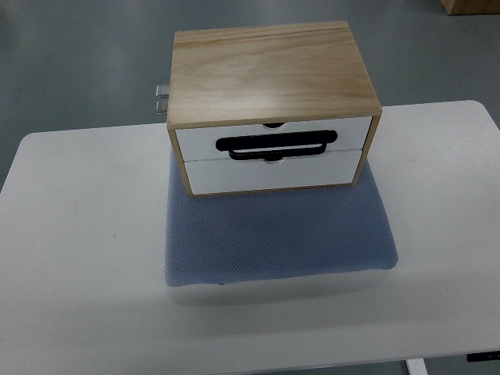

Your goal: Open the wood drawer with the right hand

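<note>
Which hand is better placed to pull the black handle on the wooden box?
Neither hand is in view. The black loop handle sits on the white upper drawer front, slightly right of centre, so the right hand seems marginally favoured.

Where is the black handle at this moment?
In the top view, the black handle lies across the white drawer fronts of the wooden box, centre picture, above the blue mat.
</note>
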You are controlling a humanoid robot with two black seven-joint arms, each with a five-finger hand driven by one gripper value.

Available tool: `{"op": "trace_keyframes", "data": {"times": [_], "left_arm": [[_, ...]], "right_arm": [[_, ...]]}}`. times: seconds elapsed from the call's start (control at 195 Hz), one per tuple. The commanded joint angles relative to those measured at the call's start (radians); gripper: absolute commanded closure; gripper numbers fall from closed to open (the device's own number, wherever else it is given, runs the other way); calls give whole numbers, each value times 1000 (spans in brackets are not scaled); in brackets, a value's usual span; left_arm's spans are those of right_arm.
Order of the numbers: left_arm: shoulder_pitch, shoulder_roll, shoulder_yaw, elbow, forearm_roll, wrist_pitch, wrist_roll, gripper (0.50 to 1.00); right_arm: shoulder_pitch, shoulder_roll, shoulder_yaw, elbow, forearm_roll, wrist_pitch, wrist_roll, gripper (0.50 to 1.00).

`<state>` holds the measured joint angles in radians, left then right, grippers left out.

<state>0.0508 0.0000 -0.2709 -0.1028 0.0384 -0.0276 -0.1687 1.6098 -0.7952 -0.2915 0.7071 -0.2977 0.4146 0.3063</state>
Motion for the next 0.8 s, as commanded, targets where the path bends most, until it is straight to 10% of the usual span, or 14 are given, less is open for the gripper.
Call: {"op": "trace_keyframes", "data": {"times": [0.0,0.257,0.795], "left_arm": [[0,0,1,0,0,0,0,500],[0,0,1,0,0,0,0,500],[0,0,-1,0,0,0,0,500]], "right_arm": [[125,-1,-70,72,-135,65,-1,556],[386,45,-221,292,-385,196,-36,556],[455,143,-225,425,-417,196,-90,556]]}}
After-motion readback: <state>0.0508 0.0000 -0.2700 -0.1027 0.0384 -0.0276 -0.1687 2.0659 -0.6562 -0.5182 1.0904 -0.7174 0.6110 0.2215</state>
